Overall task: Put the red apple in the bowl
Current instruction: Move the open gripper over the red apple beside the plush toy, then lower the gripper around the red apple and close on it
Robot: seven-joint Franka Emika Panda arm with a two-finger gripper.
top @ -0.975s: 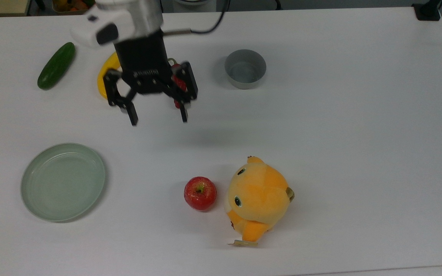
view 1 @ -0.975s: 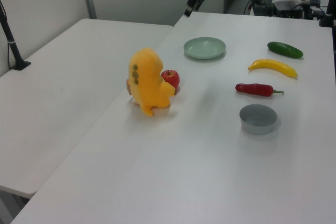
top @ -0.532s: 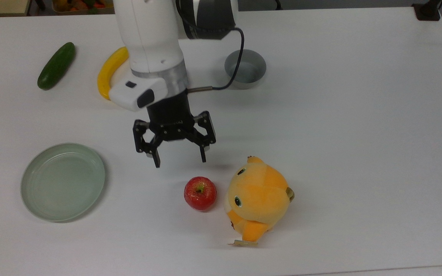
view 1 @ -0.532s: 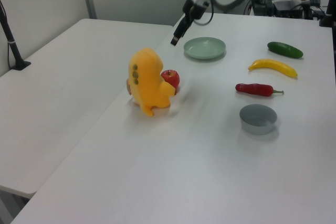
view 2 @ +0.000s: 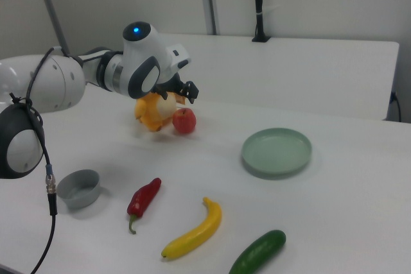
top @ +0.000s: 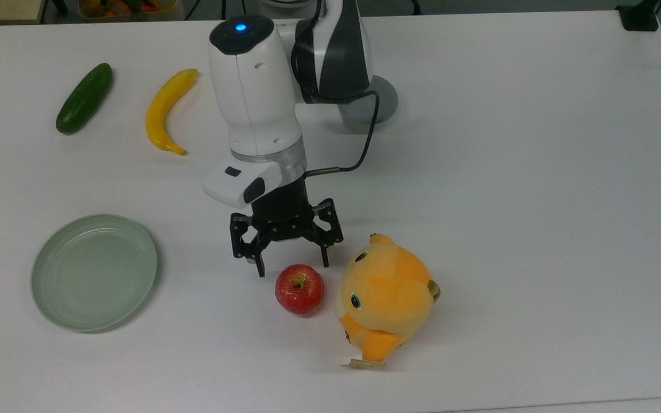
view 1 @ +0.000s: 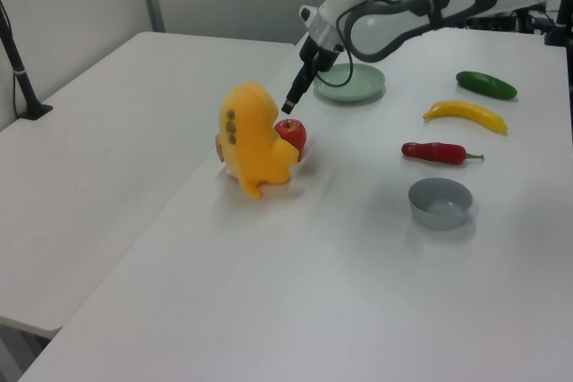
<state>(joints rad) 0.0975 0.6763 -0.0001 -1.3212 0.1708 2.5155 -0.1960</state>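
Observation:
The red apple rests on the white table, close to the left side of an orange plush toy in the top view. My gripper is open, pointing down, with its fingertips just above the apple's far side and nothing between them. In the left view the gripper hangs a little above the apple. The grey bowl stands at the back, half hidden by the arm in the top view, and it is empty in the left view. The right view shows the apple, gripper and bowl.
A pale green plate lies at the top view's left. A banana and a cucumber lie at the back left. A red chili pepper lies between banana and bowl. The plush crowds the apple's right side.
The arm has swung from the back of the table toward the front and come down. The open gripper now hangs right over the apple. The apple and other things have not moved.

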